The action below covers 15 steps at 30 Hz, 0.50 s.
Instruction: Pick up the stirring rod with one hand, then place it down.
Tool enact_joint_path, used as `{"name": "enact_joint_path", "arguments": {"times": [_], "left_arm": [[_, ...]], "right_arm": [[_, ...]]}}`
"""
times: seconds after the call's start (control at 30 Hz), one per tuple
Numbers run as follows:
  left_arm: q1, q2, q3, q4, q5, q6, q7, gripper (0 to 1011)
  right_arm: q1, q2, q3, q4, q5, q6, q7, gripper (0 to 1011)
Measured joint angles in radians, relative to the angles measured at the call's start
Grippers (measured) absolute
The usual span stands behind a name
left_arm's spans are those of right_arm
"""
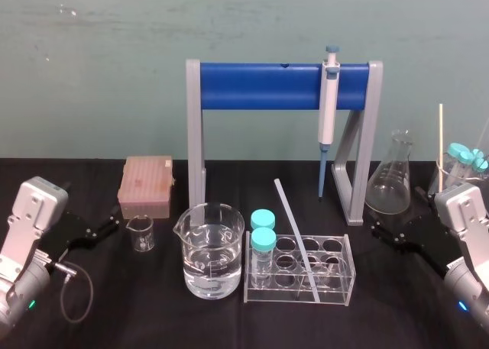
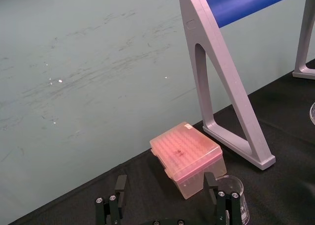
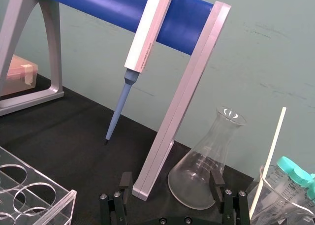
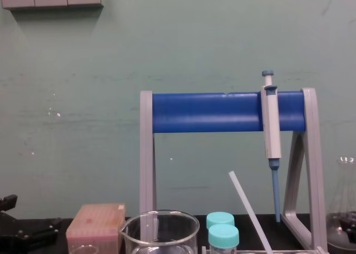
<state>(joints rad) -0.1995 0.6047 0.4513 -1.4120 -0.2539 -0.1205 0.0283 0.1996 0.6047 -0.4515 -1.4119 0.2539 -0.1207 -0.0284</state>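
The stirring rod [image 1: 296, 238] is leaning in the clear rack [image 1: 340, 284] near the black bench's [image 1: 153, 311] front edge. The left hand [image 2: 165, 184] and right hand [image 3: 170, 179] are resting open and empty near its side edges. The flask's [image 3: 206, 171] markings are showing too faintly to read. A scuffed green wall [image 1: 114, 59] is standing behind.

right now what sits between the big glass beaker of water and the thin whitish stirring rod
In the head view, two teal-capped vials in the clear plastic rack stand between the large glass beaker and the whitish stirring rod.
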Motion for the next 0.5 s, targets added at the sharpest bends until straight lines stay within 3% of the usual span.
{"name": "enact_joint_path", "arguments": {"times": [0.5], "left_arm": [[0.000, 0.000, 0.000, 0.000, 0.000, 0.000, 0.000, 1000]], "right_arm": [[0.000, 0.000, 0.000, 0.000, 0.000, 0.000, 0.000, 1003]]}}
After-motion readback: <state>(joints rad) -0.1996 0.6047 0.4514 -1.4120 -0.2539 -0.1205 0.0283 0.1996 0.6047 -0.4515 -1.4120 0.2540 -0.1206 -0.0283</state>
